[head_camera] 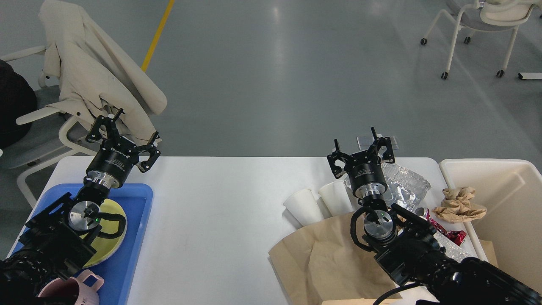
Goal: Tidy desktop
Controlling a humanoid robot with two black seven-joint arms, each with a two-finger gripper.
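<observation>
The white desktop (pixel 220 203) fills the lower view. On its right lie two white paper cups (pixel 322 203) tipped over, a brown paper bag (pixel 326 262), crumpled clear plastic (pixel 404 182) and a red wrapper (pixel 442 231). My right gripper (pixel 360 154) hovers open above the cups and plastic, holding nothing. My left gripper (pixel 123 135) stands open and empty over the desktop's far left edge, above the blue tray (pixel 131 237).
The blue tray holds a yellow plate (pixel 112 241) and a pink mug (pixel 74 290). A cream bin (pixel 499 203) at the right has crumpled brown paper (pixel 459 205) on its left rim. A chair (pixel 55 114) draped with a beige coat stands behind the left corner.
</observation>
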